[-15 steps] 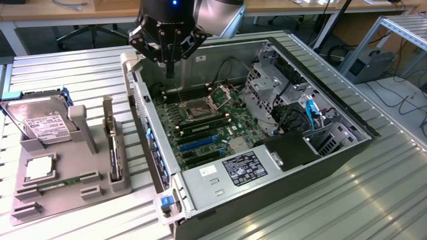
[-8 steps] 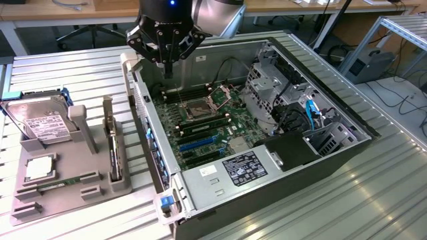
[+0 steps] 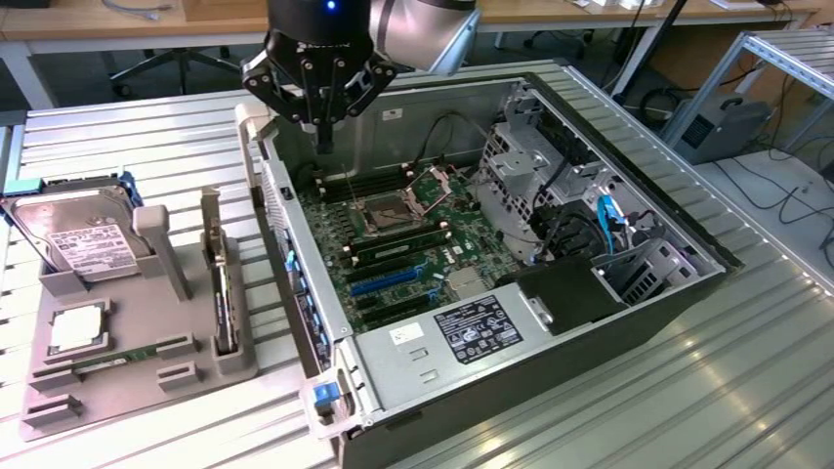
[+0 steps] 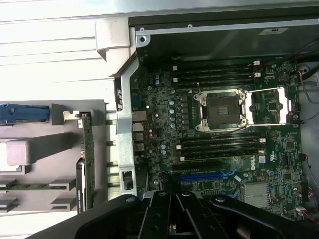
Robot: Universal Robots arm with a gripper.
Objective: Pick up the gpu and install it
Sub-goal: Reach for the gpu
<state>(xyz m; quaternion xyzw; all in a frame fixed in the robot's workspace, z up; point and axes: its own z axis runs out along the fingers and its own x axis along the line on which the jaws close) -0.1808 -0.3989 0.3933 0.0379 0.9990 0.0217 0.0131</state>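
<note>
Gripper (image 4: 172,214) fingers together, empty, hovering over the motherboard (image 3: 391,244) in the open case (image 3: 521,391). Your gpu (image 3: 222,293) stands on edge in the grey holder (image 3: 131,376) beside the case, untouched. Pick not begun; you'd need jaws apart, lined up on its top edge.

- My arm link (image 3: 424,29) is a smooth, rounded silver-grey tube.
- My wrist housing (image 3: 312,29) is black, with a small blue light (image 3: 327,6) glowing on it.
- My gripper (image 3: 322,145) is black throughout, tapering into slim fingers.
- In the wrist view, my glossy black linkage bars (image 4: 159,216) carry round pivot pins (image 4: 130,199).
</note>
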